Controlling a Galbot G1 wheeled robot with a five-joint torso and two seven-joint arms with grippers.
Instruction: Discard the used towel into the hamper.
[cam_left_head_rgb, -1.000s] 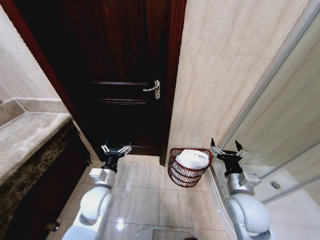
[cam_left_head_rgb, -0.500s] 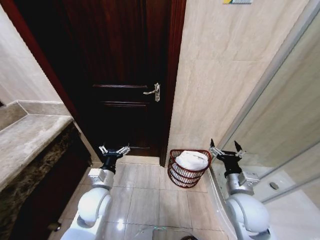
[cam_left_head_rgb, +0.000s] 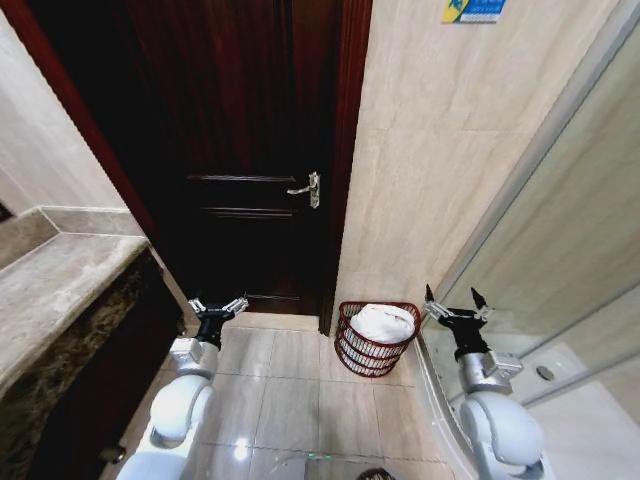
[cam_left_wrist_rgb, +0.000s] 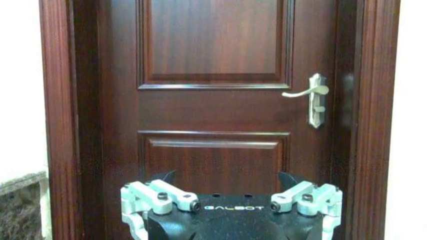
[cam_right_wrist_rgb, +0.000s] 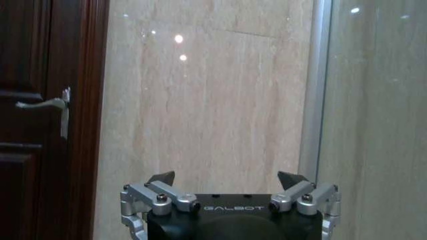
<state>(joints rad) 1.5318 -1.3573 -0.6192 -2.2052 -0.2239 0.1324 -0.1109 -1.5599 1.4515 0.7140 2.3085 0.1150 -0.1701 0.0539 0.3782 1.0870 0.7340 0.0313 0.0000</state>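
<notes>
door (cam_left_head_rgb: 255, 150) far ahead. hamper (cam_left_head_rgb: 374, 338) on floor by the wall, right of door, white towel (cam_left_head_rgb: 383, 322) already inside: task looks done. left hand (cam_left_head_rgb: 217, 306) and right hand (cam_left_head_rgb: 455, 310) spread, empty, flanking hamper.

Dark wood door (cam_left_head_rgb: 255, 150), beige tiled wall (cam_left_head_rgb: 440, 160), marble counter (cam_left_head_rgb: 55, 290), glossy floor tiles (cam_left_head_rgb: 300, 400)

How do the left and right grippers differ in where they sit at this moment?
The left gripper faces the dark wooden door; the right gripper faces the beige tiled wall by the glass panel. The hamper, holding a white towel, stands nearer the right gripper than the left. Both are open and empty.
</notes>
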